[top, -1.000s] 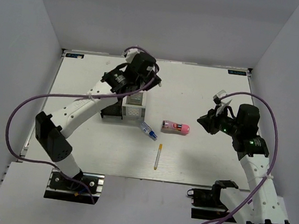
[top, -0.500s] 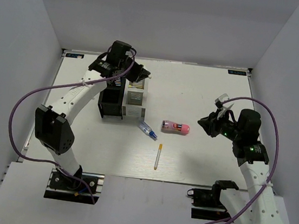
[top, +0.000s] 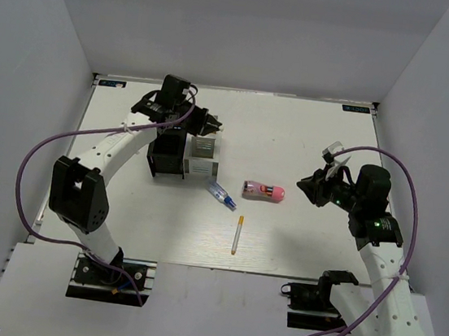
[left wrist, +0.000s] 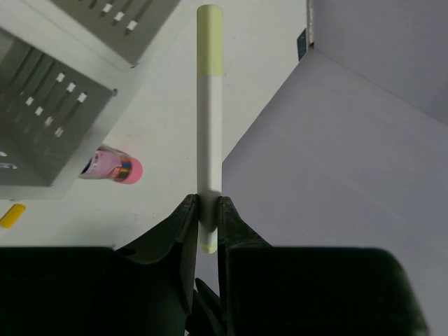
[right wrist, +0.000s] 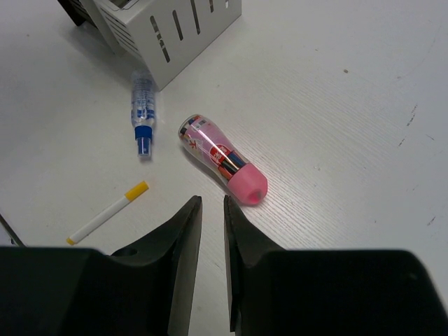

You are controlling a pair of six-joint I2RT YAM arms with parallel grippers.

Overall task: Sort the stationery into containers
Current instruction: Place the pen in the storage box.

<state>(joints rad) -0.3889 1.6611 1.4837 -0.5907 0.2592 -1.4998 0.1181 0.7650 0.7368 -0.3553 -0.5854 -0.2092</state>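
Observation:
My left gripper [top: 210,123] is shut on a thin white pen with a pale yellow-green end [left wrist: 208,105], held above the back of the white-grey organizer box [top: 202,160], which adjoins the black box [top: 167,158]. In the left wrist view the pen sticks out past the white-grey box [left wrist: 42,119]. A stubby pink cylinder [top: 263,192] lies on the table, with a blue-clear pen [top: 222,194] and a yellow-ended white pen [top: 237,235] nearby. My right gripper [right wrist: 213,210] hovers just right of the pink cylinder [right wrist: 222,159], its jaws nearly together and empty.
Grey walls enclose the white table [top: 310,137] on three sides. The right wrist view shows the blue-clear pen [right wrist: 143,112], the yellow-ended pen [right wrist: 108,212] and the white-grey box corner [right wrist: 175,21].
My left arm has swung its wrist back and to the left, still gripping the pen, now pointing right over the boxes. The right arm shifted slightly.

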